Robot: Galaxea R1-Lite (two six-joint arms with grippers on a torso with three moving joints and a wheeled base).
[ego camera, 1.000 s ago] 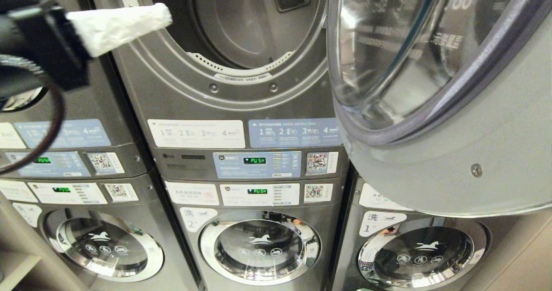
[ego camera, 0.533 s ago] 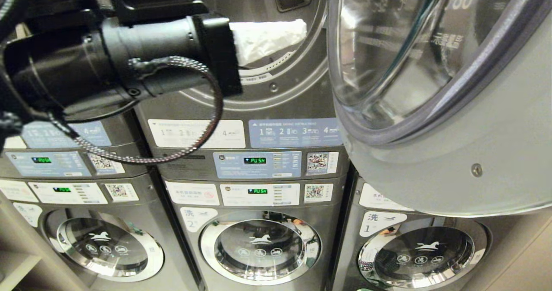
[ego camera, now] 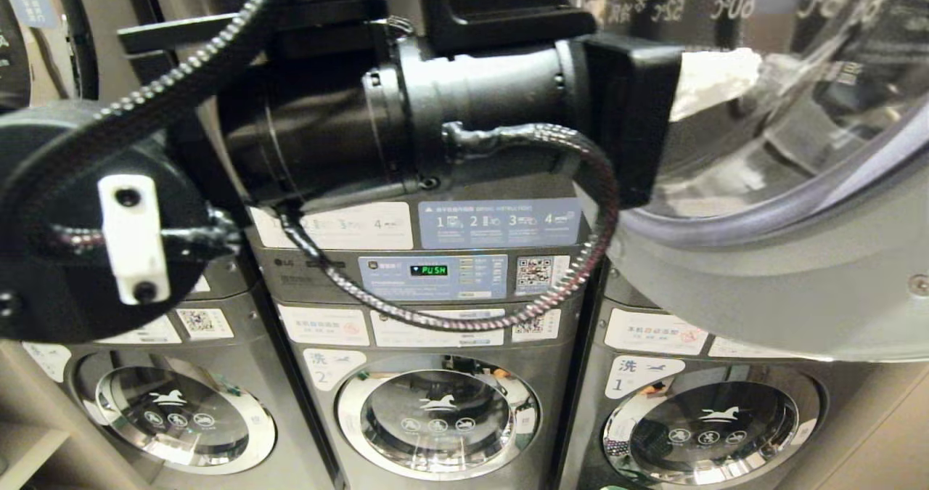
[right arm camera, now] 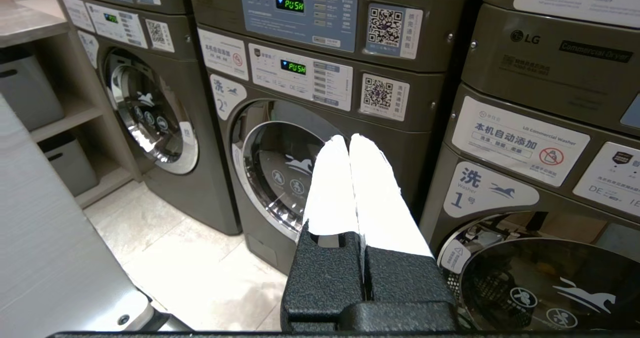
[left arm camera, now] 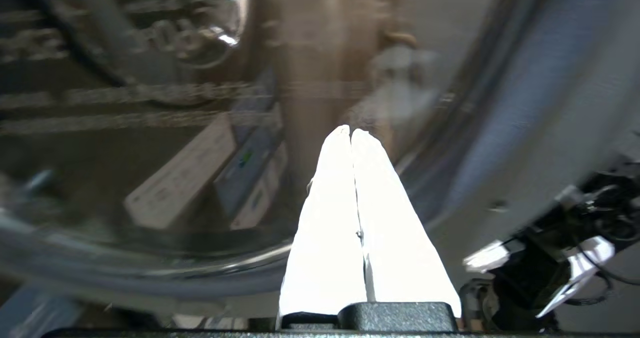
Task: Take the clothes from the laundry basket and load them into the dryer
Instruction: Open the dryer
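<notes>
The dryer (ego camera: 319, 272) is the upper middle machine; my left arm hides its opening. Its round glass door (ego camera: 798, 294) hangs open at the right. My left gripper (ego camera: 751, 69) is shut and empty, white fingertips up against the door's glass. In the left wrist view the gripper (left arm camera: 350, 130) points at the blurred glass and grey door rim (left arm camera: 525, 127). My right gripper (right arm camera: 348, 137) is shut on nothing, low in front of washer number 2 (right arm camera: 280, 178). The clothes and the laundry basket are out of view.
Three front-loading washers (ego camera: 435, 414) stand below the dryers, with lit control panels (ego camera: 432, 276) above them. A shelf with grey bins (right arm camera: 30, 92) stands at the left. Pale tiled floor (right arm camera: 200, 268) lies before the machines.
My left arm has swept from the far left across the dryer opening to the glass door, gripper shut throughout. The door has swung a little to the right.
</notes>
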